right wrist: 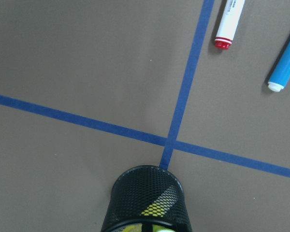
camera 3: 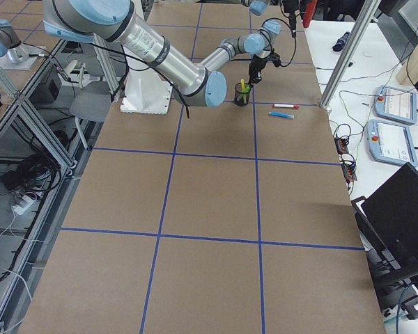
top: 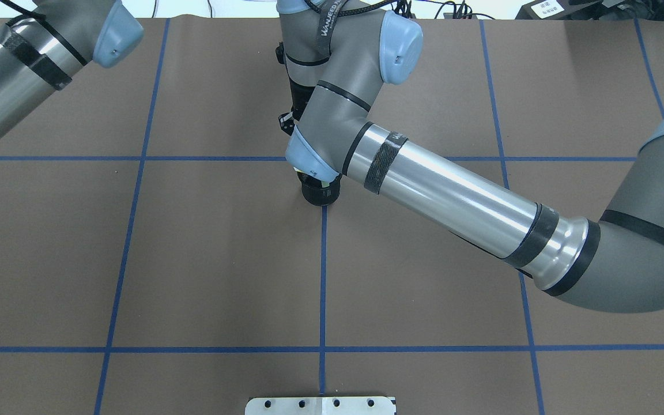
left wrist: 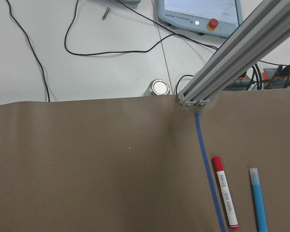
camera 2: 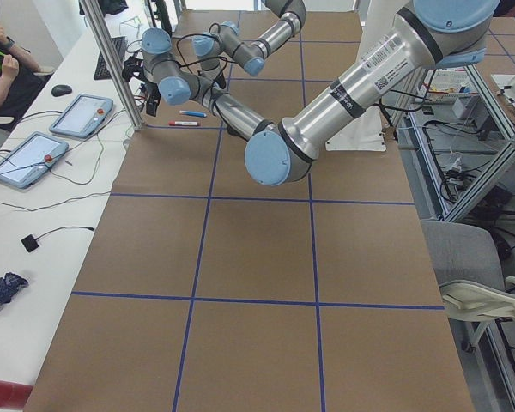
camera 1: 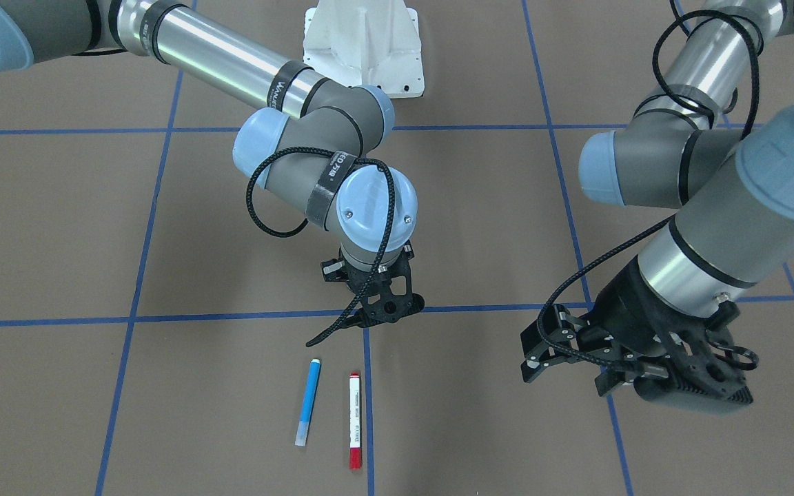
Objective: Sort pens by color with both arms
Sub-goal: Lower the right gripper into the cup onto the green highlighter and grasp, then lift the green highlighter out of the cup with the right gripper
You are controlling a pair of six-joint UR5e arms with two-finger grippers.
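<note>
The brown paper table is carrying a grid of blue tape. Beyond its edge a white bench is holding a teach pendant, and an aluminium post is standing at the paper's border.

Reading the front-facing view from the left, the right gripper is hanging directly over the black mesh cup, where a yellow pen is standing. I cannot tell how far its jaws are parted. The blue pen and the red-ended white pen are lying just beside each other, nearly parallel and apart from both grippers. Farthest right, the left gripper is hovering above the paper with its fingers spread, holding nothing.
</note>
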